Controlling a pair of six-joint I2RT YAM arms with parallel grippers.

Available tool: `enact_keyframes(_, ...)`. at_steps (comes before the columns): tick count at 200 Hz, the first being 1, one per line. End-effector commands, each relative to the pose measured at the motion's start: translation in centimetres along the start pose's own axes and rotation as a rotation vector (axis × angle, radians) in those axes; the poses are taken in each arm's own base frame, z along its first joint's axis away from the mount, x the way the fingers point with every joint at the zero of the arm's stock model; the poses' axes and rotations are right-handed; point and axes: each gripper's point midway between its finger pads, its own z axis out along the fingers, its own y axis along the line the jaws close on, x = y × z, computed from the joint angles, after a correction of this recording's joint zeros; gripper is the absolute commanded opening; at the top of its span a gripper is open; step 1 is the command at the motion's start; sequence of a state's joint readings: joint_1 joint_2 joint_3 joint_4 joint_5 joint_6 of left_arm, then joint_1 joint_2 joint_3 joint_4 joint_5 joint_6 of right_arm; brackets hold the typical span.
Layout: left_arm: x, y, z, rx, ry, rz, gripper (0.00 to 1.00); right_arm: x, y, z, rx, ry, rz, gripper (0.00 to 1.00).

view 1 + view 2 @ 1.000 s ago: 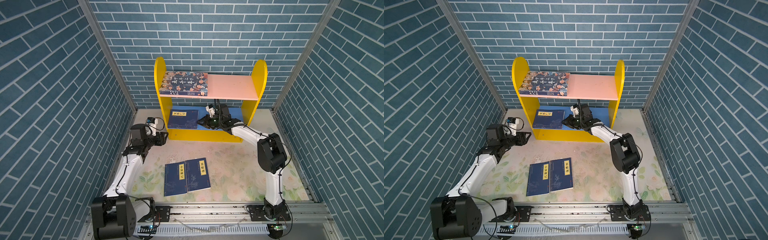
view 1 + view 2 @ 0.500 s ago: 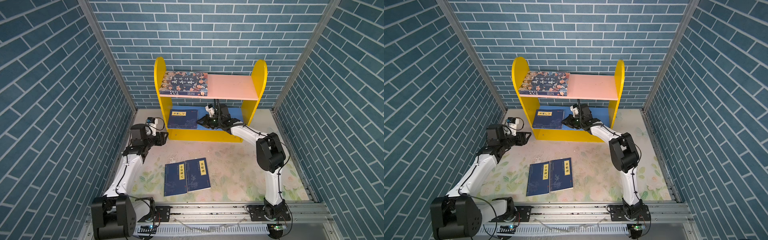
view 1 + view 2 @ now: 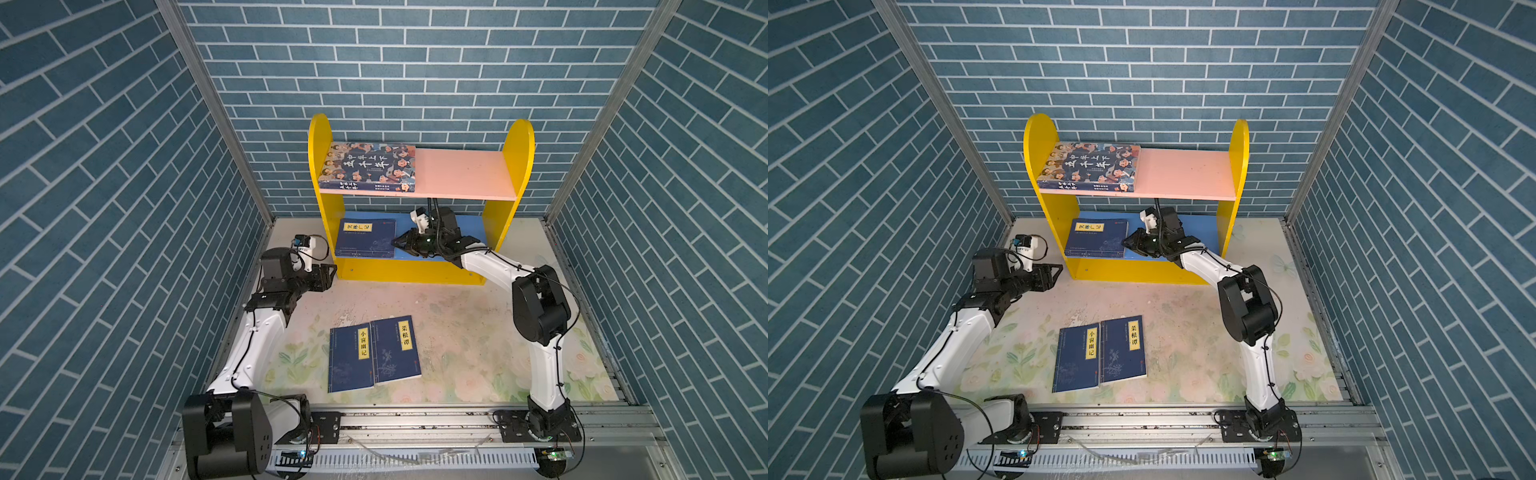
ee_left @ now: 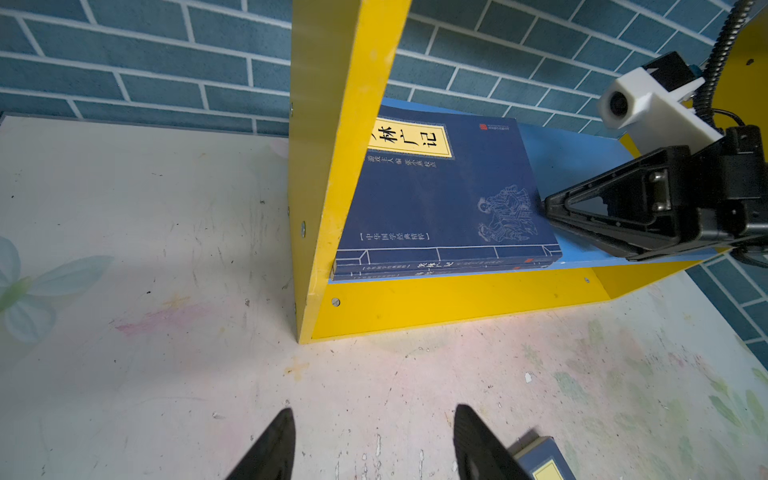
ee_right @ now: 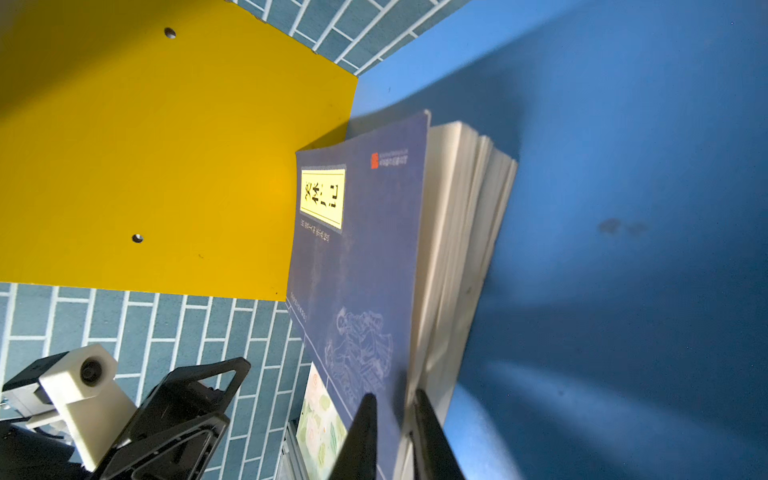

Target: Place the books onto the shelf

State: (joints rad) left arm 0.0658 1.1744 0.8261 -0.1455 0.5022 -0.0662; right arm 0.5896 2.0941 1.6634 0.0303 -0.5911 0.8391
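Note:
The shelf (image 3: 517, 166) stands against the back wall. A thick book with cartoon faces (image 3: 368, 166) lies on the left of its pink upper board (image 3: 1187, 172). Two navy books (image 3: 365, 237) are stacked on the blue lower board (image 4: 573, 149), against the left side. My right gripper (image 5: 394, 395) reaches into that tier and is nearly shut, its fingertips against the right edge of the navy books. Two more navy books (image 3: 351, 359) (image 3: 395, 347) lie side by side on the table. My left gripper (image 4: 372, 411) hovers open and empty left of the shelf.
Blue brick-pattern walls (image 3: 124, 208) close in the table on three sides. The floral table mat (image 3: 469, 332) lies bare between the shelf and the two loose books. A metal rail (image 3: 415, 419) carrying both arm bases runs along the front edge.
The right arm's elbow has shifted slightly left while its gripper stays at the book's edge on the lower board. The left arm and the books have not moved.

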Motion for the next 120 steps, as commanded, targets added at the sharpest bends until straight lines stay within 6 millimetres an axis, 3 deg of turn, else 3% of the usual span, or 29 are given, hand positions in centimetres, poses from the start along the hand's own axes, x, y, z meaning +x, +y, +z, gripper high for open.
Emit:
enact_keyframes(1, -1.0, -0.8, -1.1, 0.02, -0.017, 0.0, 0.62, -1.3, 2.6, -2.3, -0.008, -0.085, -0.076, 0.23)
enact_keyframes(30, -0.9, -1.6, -2.2, 0.037, -0.002, -0.003, 0.62, -1.4, 3.3, -4.6, -0.008, -0.134, -0.099, 0.27)
enact_keyframes(61, -0.4, -3.0, -3.4, 0.082, 0.032, 0.0, 0.63, 0.6, 3.2, -6.8, 0.0, -0.129, -0.098, 0.28)
enact_keyframes(120, 1.4, -7.5, -5.3, 0.326, 0.113, -0.006, 0.64, 8.9, 2.3, -11.4, 0.068, -0.032, -0.121, 0.3)
